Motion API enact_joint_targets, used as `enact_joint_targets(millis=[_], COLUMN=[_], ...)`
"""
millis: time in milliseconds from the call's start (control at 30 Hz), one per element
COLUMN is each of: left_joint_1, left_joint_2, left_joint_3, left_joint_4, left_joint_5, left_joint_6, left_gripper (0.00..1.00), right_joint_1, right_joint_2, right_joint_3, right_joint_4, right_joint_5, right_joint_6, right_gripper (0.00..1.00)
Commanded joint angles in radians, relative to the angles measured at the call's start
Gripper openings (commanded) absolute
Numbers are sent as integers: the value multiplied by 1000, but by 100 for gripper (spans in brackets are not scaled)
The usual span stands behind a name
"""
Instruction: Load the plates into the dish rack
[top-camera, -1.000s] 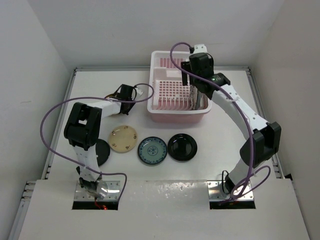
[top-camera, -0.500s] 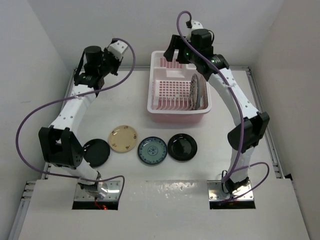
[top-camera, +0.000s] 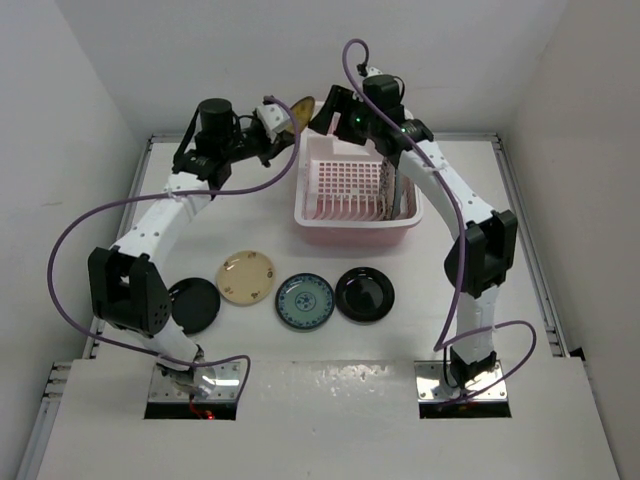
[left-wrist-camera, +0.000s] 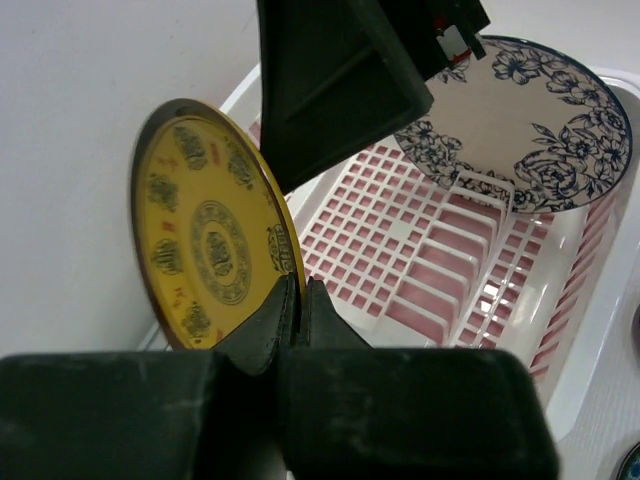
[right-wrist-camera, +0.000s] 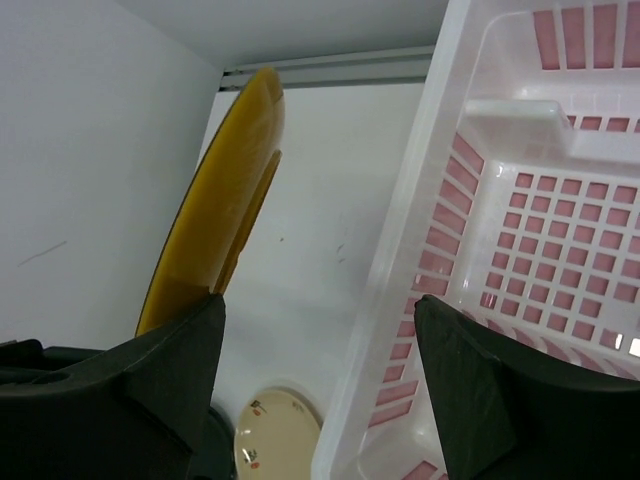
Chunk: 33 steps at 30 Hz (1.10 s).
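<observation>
My left gripper (left-wrist-camera: 297, 300) is shut on the lower rim of the yellow patterned plate (left-wrist-camera: 205, 240), which it holds upright in the air beside the dish rack's (top-camera: 355, 222) far left corner. In the top view this plate (top-camera: 298, 110) hangs between both grippers. My right gripper (right-wrist-camera: 318, 370) is open above the rack's left rim (right-wrist-camera: 400, 270), and the yellow plate's edge (right-wrist-camera: 215, 210) shows just past its left finger (right-wrist-camera: 175, 370). A white plate with dark pattern (left-wrist-camera: 520, 120) stands in the rack. On the table lie a cream plate (top-camera: 246, 277), a blue-green plate (top-camera: 304, 300) and two black plates (top-camera: 193, 305) (top-camera: 364, 294).
White walls close in the table at the back and on both sides. The rack stands near the back wall, right of centre. The loose plates lie in a row in front of it, nearer the arm bases (top-camera: 195, 380).
My left arm has lifted the yellow plate from low over the table and carried it right, up to the rack's far left corner. My right gripper has come left over the rack's rim toward it.
</observation>
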<state>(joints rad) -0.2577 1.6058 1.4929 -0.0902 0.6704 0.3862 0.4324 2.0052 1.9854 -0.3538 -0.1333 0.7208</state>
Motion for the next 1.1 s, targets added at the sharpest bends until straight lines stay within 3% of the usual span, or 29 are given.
enact_joint_targets(millis=[0,367,767,833,933,1067], left_joint_1=[-37,-64,-74,-74,-74,-74], left_joint_2=[8,8,-1,-1,-1,-1], left_joint_3=[4,-49,-59,-59,-59,-68], left_joint_4=[57,27,37,37,47,47], left_joint_5=[60,-55,-5,-5,-5,15], left_joint_6=[34,118,138,138,138,138], left_gripper=[0,0,0,0,0,0], right_joint_1=[5,5,17,23,22,23], right_joint_2=[-37,-230,13,72,95,58], right_joint_3=[6,-135,56,110,138,52], right_joint_4=[52,10,-76,-108,-113,-13], right_joint_5=[-22,239,103,74,66,40], right_joint_6=[22,-54,86,91,94,88], right_gripper=[75,71,71,67,51,16])
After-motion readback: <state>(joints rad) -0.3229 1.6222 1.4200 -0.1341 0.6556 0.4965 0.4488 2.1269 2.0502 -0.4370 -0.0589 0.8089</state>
